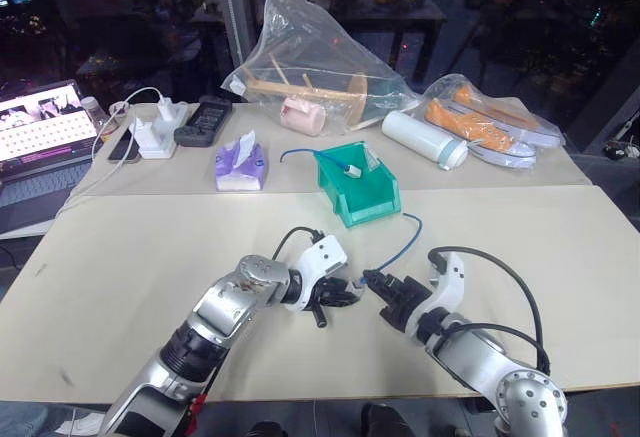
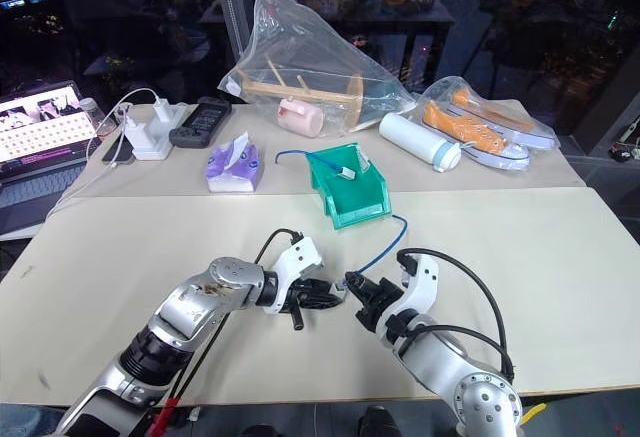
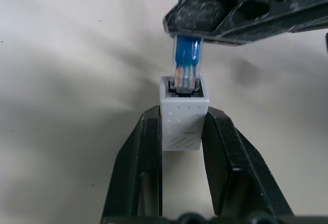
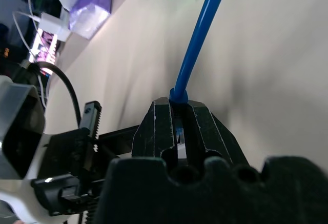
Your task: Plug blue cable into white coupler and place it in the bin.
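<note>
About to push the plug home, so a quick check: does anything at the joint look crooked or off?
Nothing stands out. The left hand grips the white coupler squarely, socket facing the plug. The right hand is shut on the blue cable, whose clear plug sits at the socket mouth, roughly in line.

A big tan table is holding a green bin, a purple tissue pack, a white bottle and a laptop.

Plug's tip inside white coupler
</note>
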Controlling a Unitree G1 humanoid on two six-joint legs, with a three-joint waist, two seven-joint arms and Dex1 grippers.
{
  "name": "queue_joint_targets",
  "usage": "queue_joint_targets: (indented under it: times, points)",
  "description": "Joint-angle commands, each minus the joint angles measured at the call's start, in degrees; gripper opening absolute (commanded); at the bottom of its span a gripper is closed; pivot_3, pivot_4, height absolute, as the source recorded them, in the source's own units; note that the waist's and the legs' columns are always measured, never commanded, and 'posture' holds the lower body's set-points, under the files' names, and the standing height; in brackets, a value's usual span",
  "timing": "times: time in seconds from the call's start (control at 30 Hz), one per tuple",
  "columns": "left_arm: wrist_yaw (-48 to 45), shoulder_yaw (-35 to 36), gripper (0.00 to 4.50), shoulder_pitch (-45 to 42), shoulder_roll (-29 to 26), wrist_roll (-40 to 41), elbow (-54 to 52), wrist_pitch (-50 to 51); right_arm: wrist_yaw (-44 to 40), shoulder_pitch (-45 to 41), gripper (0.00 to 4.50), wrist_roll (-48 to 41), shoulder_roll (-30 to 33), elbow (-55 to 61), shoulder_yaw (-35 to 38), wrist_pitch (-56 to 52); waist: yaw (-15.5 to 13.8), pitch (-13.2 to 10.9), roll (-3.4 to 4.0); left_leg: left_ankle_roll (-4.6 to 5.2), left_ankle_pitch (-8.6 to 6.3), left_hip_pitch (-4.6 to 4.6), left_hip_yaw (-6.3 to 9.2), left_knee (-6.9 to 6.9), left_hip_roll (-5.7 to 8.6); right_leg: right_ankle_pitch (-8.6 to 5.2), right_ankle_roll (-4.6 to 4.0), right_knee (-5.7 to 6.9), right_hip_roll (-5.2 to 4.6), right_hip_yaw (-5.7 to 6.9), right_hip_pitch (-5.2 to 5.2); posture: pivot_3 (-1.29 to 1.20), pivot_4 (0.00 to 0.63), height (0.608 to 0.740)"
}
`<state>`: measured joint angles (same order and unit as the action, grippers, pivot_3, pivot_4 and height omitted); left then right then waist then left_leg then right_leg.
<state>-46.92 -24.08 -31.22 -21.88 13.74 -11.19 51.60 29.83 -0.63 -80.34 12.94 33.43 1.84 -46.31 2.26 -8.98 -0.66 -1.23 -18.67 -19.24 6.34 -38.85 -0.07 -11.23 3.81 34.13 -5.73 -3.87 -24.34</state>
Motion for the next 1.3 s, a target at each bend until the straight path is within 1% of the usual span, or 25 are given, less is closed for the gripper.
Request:
queue_joint_targets:
  times: [0.03,0.17,0.3,0.37,0.63,0.8,0.93,1.1,1.3]
  points:
    - [0.5,0.4,0.61,-0.7,0.6,1.8,-3.1,2.9,0.4,0.7,0.0,-0.3,1.7,0.9,-1.0,-1.0,0.0,0.0,0.0,0.0,0.0,-0.01,0.0,0.0,0.0,0.0,0.0,0.0,0.0,0.0,0.0,0.0,0.15,0.74]
    - [1.2,0.9,0.61,-1.1,0.6,2.5,-4.2,4.6,0.5,0.4,0.0,0.5,3.7,1.0,-2.3,-1.9,0.1,0.0,0.0,0.0,0.0,0.0,0.0,0.0,0.0,0.0,0.0,0.0,0.0,0.0,0.0,0.0,0.15,0.74]
    - [1.7,0.5,0.61,-2.1,1.0,3.2,-4.5,6.2,-0.5,-2.0,0.0,2.9,8.1,1.9,-5.0,-5.2,0.1,0.0,0.0,0.0,0.0,0.0,0.0,-0.01,0.0,0.0,0.0,0.0,0.0,0.0,0.01,0.0,0.15,0.74]
    - [2.2,0.6,0.61,-3.0,1.8,3.4,-4.2,6.9,-0.7,-3.0,0.0,3.3,9.2,2.2,-6.4,-6.2,0.0,0.0,0.0,0.0,0.0,0.0,0.0,-0.03,0.01,0.0,0.0,0.0,0.0,0.0,0.02,0.0,0.15,0.74]
    - [4.8,0.3,0.61,-3.5,5.0,3.6,-5.1,9.1,-0.5,-1.5,0.0,1.9,10.3,3.1,-7.7,-7.2,-0.4,0.0,-0.01,0.0,0.0,-0.01,0.0,-0.06,0.02,0.0,0.0,-0.01,-0.01,0.0,0.06,0.0,0.15,0.74]
    - [8.2,1.7,0.61,-2.8,8.8,3.7,-5.8,10.0,-0.7,1.5,0.0,0.8,11.9,3.9,-9.5,-8.6,-1.2,0.0,-0.01,0.0,0.0,0.0,0.0,-0.09,0.04,0.0,0.0,-0.03,-0.02,0.0,0.09,0.0,0.15,0.74]
    - [9.2,1.2,0.61,-2.5,9.7,3.9,-7.0,11.2,-1.4,3.0,0.0,0.9,13.0,4.1,-10.4,-9.1,-1.5,0.1,-0.02,0.0,0.0,0.05,0.0,-0.1,0.06,0.0,0.01,-0.04,-0.05,0.0,0.18,0.0,0.15,0.74]
    - [10.4,1.6,0.61,-0.9,9.5,4.3,-8.5,12.3,-4.8,3.3,0.0,4.2,13.5,1.0,-12.7,-10.7,-1.5,0.1,-0.03,0.0,0.0,0.09,0.0,-0.09,0.06,-0.01,0.02,-0.03,-0.04,0.0,0.21,0.0,0.15,0.74]
    - [11.4,2.2,0.61,-0.7,9.4,5.2,-8.5,12.6,-8.2,3.6,0.0,9.1,11.8,-1.4,-14.5,-11.1,-1.4,0.6,-0.09,0.01,0.0,0.18,0.0,-0.07,0.05,-0.02,0.01,-0.03,-0.02,0.0,0.28,0.0,0.15,0.74]
